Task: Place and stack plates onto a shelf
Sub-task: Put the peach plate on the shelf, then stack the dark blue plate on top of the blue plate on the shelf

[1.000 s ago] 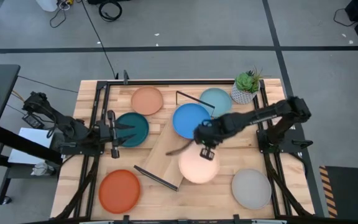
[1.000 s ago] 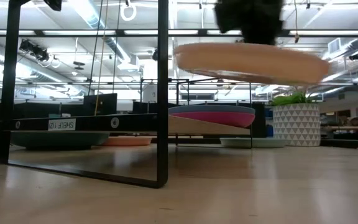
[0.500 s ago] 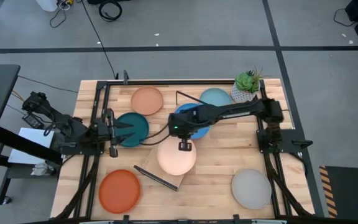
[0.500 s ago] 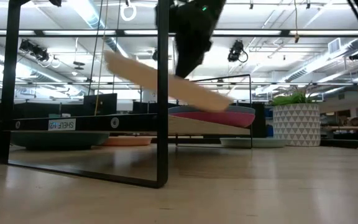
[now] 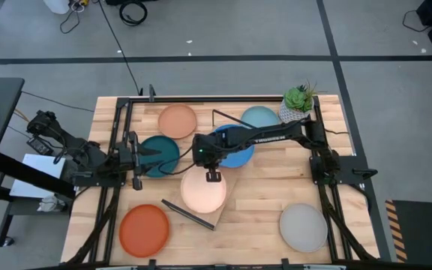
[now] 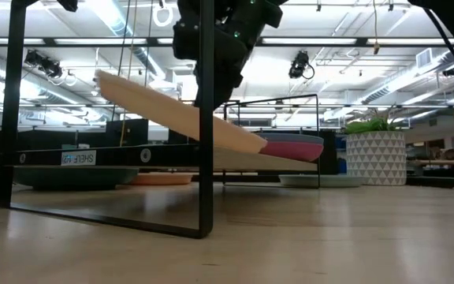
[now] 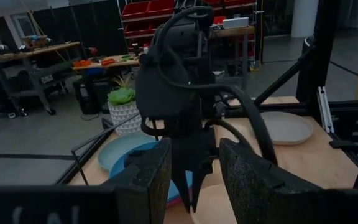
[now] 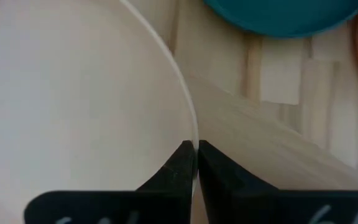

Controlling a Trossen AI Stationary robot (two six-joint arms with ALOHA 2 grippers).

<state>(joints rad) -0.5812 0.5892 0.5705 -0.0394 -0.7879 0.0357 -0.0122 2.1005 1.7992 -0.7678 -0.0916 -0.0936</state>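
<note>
You are mid-placement: your right hand [image 5: 212, 175] pinches the rim of the cream plate [image 5: 203, 192], holding it tilted above the near end of the shelf [image 5: 195, 189], at about 7 o'clock from the bright blue plate [image 5: 233, 147] stacked on its far end. Next, judge the tilt: level the plate, lower it flat onto the plank, then release. Your left hand [image 5: 148, 159] waits, fingers spread, over the dark teal plate [image 5: 160, 154] at the worktop's [image 5: 261, 195] 9 o'clock.

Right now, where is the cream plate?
In the high view the cream plate is near the table's middle, held tilted over the shelf by the right pincer, beside the bright blue plate.
</note>
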